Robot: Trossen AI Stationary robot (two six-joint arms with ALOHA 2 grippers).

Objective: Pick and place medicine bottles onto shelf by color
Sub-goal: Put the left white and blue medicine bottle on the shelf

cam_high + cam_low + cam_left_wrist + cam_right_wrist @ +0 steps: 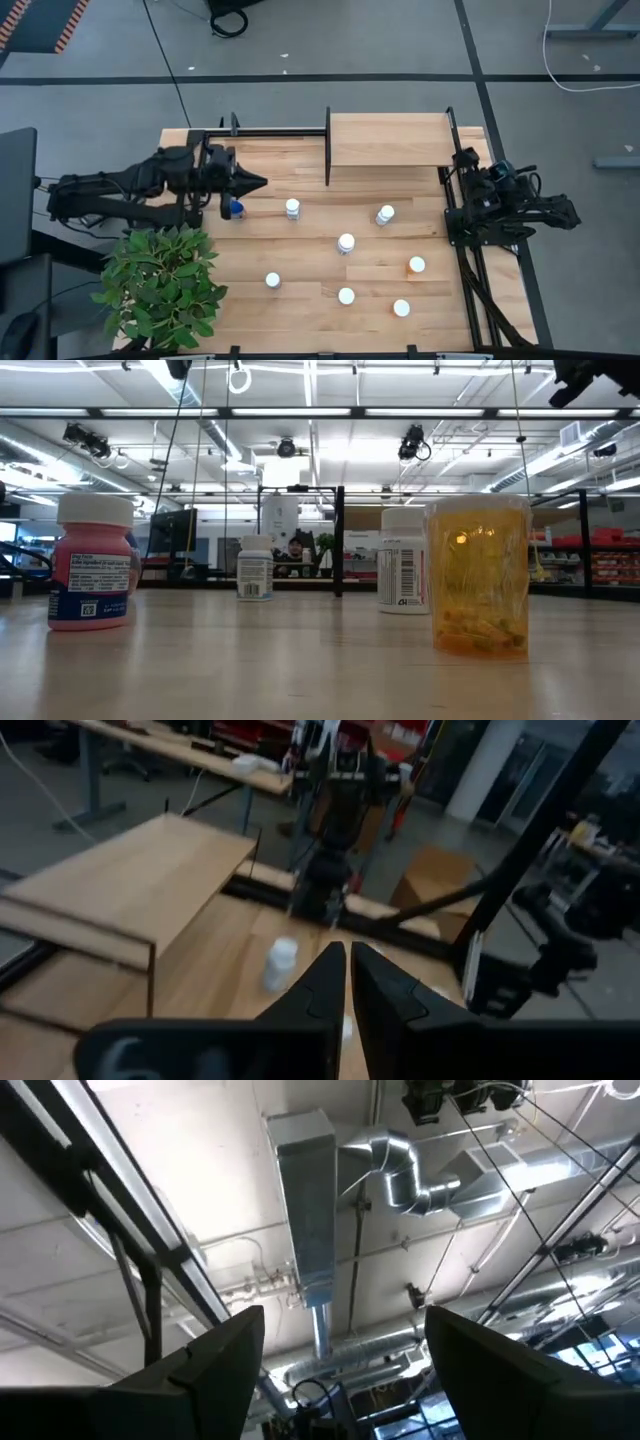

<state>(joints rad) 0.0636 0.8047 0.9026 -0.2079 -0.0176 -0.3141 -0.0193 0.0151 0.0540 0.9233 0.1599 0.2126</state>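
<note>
Several small bottles with white caps stand upright on the wooden tabletop: one [292,208], another [385,214], a third [346,243], and more nearer the front edge. A squat blue bottle [236,209] stands just beside my left gripper's wrist. The shelf [390,140], a light-wood panel with black rails, stands at the far edge. My left gripper [262,183] is shut and empty above the table's left part and points toward the right edge; its wrist view shows the shut fingers [348,970], a white bottle [280,963] ahead and the shelf [130,880]. My right gripper [340,1350] is open and empty, folded back at the table's right edge and pointing up.
A green leafy plant [165,285] fills the near left corner. A black frame [470,250] runs along the right edge beside the right arm [495,195]. In the low view a pink bottle [92,565], an orange one [478,575] and two white ones [403,560] stand apart.
</note>
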